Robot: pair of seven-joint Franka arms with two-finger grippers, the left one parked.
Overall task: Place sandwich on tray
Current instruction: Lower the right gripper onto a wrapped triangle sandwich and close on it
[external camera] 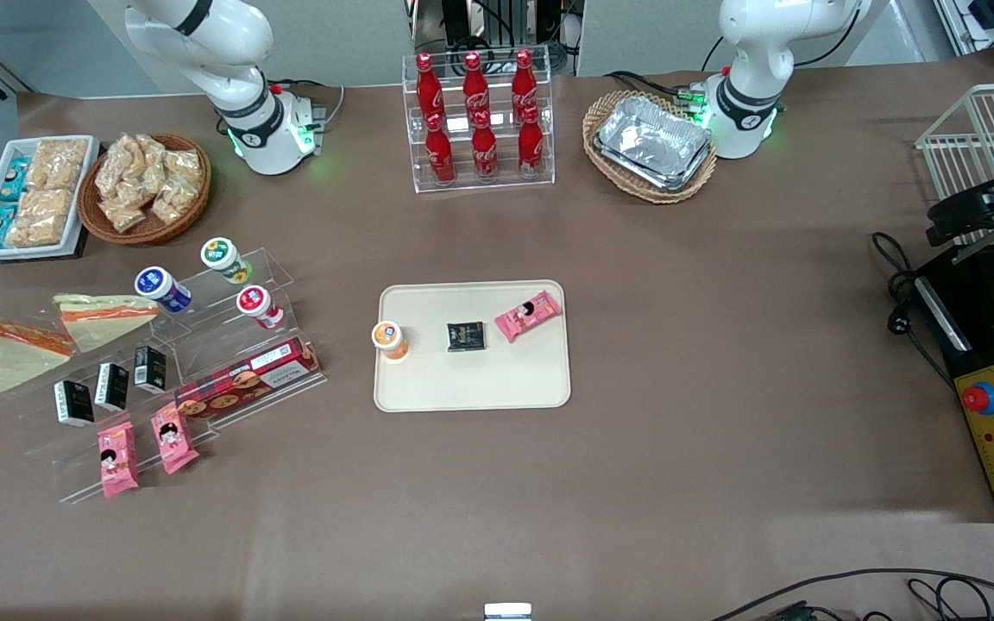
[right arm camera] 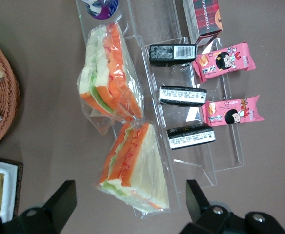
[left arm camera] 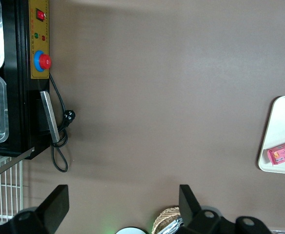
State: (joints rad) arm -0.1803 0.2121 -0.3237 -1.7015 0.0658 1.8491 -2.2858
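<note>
Pincer (right arm camera: 128, 217) spread wide, poised above sandwich (right arm camera: 135, 168); wedge flat on clear rack, between the fingers, suited to a straddling grasp. Second wedge (right arm camera: 111, 78) next out from pincer. Tray (external camera: 471, 388) well away from pincer; contains orange cup (external camera: 390, 338), black packet (external camera: 466, 336), pink snack (external camera: 529, 315); bare space available.

Overhead front view, two downward wrist views

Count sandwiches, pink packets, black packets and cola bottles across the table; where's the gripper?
Sandwiches: 2
Pink packets: 3
Black packets: 4
Cola bottles: 6
Total: 15
Gripper: open, above the sandwiches.
</note>
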